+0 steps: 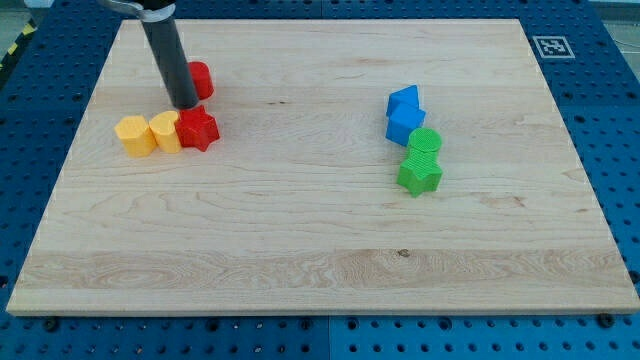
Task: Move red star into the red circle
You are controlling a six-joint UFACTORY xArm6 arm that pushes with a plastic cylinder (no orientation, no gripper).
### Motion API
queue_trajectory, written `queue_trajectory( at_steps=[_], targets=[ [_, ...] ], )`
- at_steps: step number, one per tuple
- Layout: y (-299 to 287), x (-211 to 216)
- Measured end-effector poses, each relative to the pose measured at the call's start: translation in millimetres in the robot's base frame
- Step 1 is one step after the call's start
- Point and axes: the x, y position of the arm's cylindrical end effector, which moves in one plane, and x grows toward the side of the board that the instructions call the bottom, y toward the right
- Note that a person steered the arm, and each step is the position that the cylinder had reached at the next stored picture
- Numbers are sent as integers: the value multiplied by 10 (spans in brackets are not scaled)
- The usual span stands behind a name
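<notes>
The red star point(198, 127) lies at the view's left on the wooden board point(320, 240), touching a yellow block point(166, 131) on its left. The red circle point(201, 79) lies just above it, partly hidden behind the rod. My tip point(186, 103) stands between the two red blocks, just above the star's upper left and close to the circle's lower left.
A yellow hexagon-like block point(135, 135) sits left of the other yellow block. At the view's right stand two blue blocks point(404, 100) point(406, 124), a green circle point(425, 144) and a green star point(419, 174) in a column. A marker tag point(551, 46) is off the board's top right.
</notes>
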Motion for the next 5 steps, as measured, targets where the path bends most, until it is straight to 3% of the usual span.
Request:
queue_trajectory(
  at_steps=[3, 4, 5],
  targets=[
    [-153, -435],
    [-216, -775],
    [-146, -781]
  ],
)
